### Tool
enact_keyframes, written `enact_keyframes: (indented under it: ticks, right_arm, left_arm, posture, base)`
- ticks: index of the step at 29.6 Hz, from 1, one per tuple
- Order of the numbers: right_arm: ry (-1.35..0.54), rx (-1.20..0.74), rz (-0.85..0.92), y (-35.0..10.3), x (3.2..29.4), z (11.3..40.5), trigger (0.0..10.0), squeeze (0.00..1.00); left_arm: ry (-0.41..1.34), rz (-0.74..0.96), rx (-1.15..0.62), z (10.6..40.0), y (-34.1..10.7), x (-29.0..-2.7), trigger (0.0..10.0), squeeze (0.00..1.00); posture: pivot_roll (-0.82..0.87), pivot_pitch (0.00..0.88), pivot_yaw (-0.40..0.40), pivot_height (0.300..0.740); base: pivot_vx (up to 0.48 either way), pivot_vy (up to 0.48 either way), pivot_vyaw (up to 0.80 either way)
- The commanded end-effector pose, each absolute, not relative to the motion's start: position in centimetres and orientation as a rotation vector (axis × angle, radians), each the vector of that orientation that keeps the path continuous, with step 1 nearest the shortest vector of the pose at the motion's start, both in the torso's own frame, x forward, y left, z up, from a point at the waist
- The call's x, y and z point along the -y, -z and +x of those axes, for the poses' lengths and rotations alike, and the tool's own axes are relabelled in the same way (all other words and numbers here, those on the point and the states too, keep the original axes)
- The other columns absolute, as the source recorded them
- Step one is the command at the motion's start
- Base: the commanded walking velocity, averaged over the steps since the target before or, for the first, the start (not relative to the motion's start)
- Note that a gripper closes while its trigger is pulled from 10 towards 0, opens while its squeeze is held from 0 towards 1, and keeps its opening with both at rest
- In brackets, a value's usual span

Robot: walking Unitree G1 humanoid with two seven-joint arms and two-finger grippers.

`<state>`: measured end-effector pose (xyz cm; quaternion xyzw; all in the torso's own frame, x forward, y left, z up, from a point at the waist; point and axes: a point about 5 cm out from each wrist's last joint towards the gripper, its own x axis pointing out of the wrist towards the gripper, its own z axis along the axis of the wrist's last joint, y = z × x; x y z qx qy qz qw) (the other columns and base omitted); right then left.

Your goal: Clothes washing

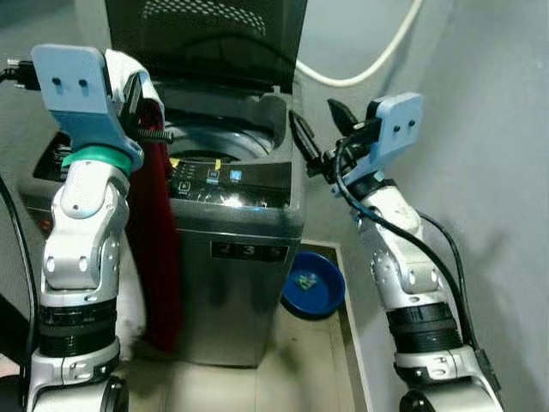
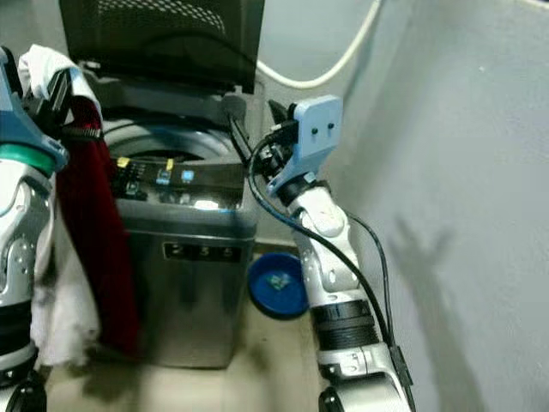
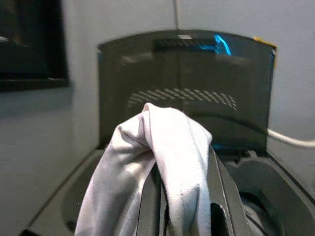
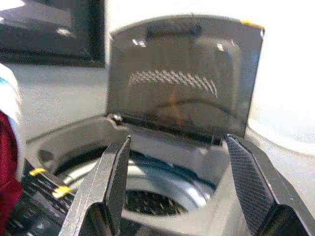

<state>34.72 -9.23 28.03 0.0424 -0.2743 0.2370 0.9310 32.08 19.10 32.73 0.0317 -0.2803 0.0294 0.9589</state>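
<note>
A grey top-loading washing machine (image 1: 240,232) stands before me with its dark lid (image 1: 206,34) raised and the drum (image 4: 157,191) exposed. My left gripper (image 1: 137,107) is held up at the machine's left front corner, shut on a bundle of clothes. A white cloth (image 3: 167,162) drapes over its fingers, and a dark red cloth (image 1: 154,240) hangs from it down the machine's left side. My right gripper (image 1: 319,129) is open at the machine's right rim, with nothing between its fingers (image 4: 113,182), pointing across the drum opening.
A blue basin (image 1: 314,283) lies on the floor between the washer and the grey wall (image 1: 480,129) on the right. A white hose (image 1: 369,69) loops along the wall behind the lid. The control panel (image 1: 223,184) runs along the washer's front edge.
</note>
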Motion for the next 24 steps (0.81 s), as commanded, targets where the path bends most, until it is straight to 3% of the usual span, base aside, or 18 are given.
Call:
enact_keyframes:
  ticks: [1, 6, 20, 24]
  right_arm:
    - [-0.49, 0.557, 0.093, -27.97, 9.07, 34.72, 10.0, 0.0]
    - [-0.486, 0.556, 0.09, -27.91, 9.14, 34.73, 10.0, 0.0]
    - [-0.479, 0.555, 0.084, -27.7, 9.16, 34.65, 10.0, 0.0]
    - [-0.467, 0.561, 0.095, -27.8, 9.24, 34.67, 10.0, 0.0]
  left_arm:
    - [-0.057, 0.072, 0.61, 31.72, -33.48, -18.98, 10.0, 0.0]
    - [-0.06, 0.055, 0.597, 31.85, -33.42, -19.02, 10.0, 0.0]
    - [-0.063, 0.05, 0.586, 31.97, -33.37, -19.06, 10.0, 0.0]
    - [-0.059, 0.069, 0.584, 31.99, -33.36, -18.94, 10.0, 0.0]
  posture:
    - [0.14, 0.014, -0.074, 0.74]
    - [0.14, 0.015, -0.072, 0.74]
    - [0.14, 0.017, -0.069, 0.74]
    - [0.14, 0.018, -0.069, 0.74]
  base:
    - [0.0, 0.0, 0.0]
    - [0.0, 0.0, 0.0]
    - [0.0, 0.48, 0.0]
    - [0.0, 0.152, 0.0]
